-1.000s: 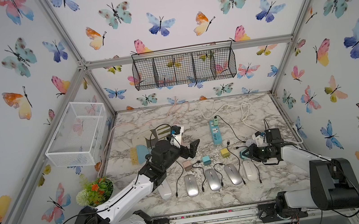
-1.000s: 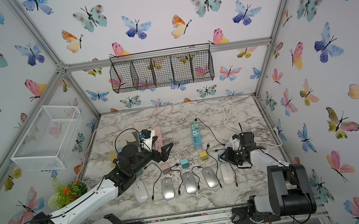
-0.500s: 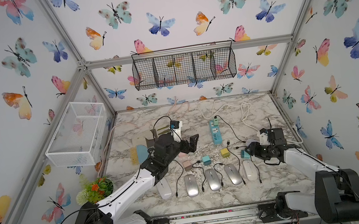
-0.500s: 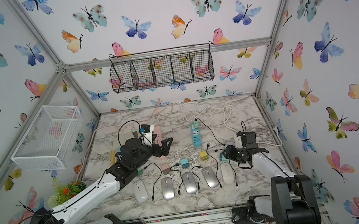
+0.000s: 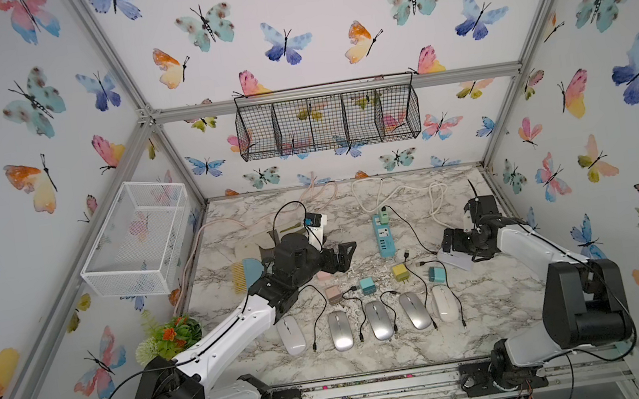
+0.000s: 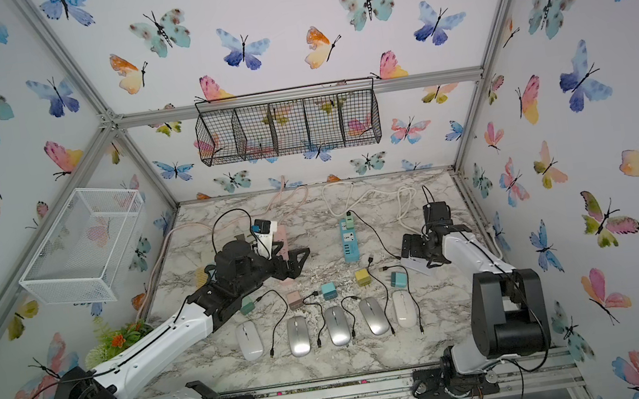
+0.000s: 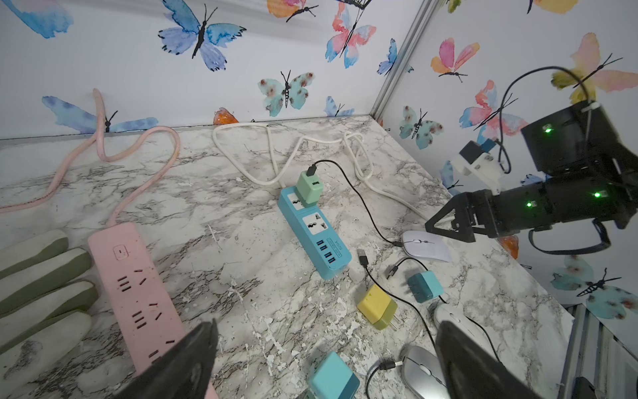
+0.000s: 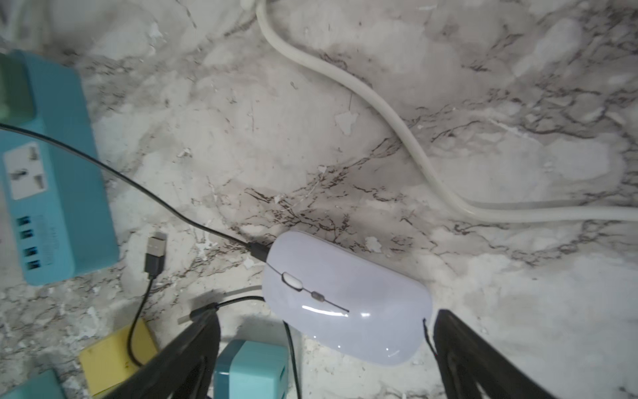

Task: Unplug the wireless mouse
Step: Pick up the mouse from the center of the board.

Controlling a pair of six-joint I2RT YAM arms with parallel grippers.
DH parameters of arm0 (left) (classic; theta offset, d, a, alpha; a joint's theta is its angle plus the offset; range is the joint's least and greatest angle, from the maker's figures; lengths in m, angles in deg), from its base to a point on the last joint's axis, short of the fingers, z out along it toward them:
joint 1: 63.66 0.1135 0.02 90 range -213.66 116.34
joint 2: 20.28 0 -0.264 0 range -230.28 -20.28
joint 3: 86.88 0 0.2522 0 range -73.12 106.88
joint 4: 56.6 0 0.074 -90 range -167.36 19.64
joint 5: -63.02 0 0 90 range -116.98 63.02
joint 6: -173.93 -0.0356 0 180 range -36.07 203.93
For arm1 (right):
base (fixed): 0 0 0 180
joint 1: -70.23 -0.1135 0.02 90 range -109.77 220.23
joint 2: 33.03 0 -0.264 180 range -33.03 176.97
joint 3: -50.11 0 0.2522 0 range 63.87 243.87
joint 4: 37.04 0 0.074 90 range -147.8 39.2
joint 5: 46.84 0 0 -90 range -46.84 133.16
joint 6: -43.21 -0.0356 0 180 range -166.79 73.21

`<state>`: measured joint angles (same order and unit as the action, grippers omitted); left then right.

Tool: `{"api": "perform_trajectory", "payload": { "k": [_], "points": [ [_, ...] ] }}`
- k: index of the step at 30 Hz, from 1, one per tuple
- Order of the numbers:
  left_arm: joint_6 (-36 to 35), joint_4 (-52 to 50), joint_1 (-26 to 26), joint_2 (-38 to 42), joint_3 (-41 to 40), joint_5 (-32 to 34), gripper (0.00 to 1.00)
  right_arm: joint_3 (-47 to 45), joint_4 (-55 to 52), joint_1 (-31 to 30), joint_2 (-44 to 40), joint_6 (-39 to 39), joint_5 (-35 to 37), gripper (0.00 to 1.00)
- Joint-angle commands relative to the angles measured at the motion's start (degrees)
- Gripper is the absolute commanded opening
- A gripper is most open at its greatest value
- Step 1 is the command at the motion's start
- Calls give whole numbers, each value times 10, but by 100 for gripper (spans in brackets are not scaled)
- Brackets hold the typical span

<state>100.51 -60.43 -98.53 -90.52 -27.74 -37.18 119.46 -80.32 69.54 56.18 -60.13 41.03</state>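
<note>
Marble tabletop holds mice, chargers, power strips and cables.

Both top views look down from high at the front over the whole marble table. The left wrist camera faces low across it toward the back corner; the right wrist camera sits close above a white mouse, shared by both wrist views.

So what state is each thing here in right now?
White mouse, lying flat, black cable plugged into it.
Green charger, plugged into the blue power strip.
Yellow charger, unplugged, prongs showing.
Pink power strip, visible sockets empty.
Left gripper, open.
Right gripper, open, gripping nothing.
</note>
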Motion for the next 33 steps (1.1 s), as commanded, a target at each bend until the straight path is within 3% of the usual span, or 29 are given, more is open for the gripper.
{"api": "perform_trajectory", "payload": {
  "k": [1,7,14,33],
  "points": [
    [15,3,23,12,-9,-61,98,19,-98,2,21,34,62,98],
    [27,8,45,14,-19,-105,98,37,-142,0,54,54,75,96],
    [49,32,66,37,-45,-122,98,45,-116,1,86,63,81,96],
    [48,11,75,30,-29,-153,98,163,-90,1,225,163,15,100]
  ]
}}
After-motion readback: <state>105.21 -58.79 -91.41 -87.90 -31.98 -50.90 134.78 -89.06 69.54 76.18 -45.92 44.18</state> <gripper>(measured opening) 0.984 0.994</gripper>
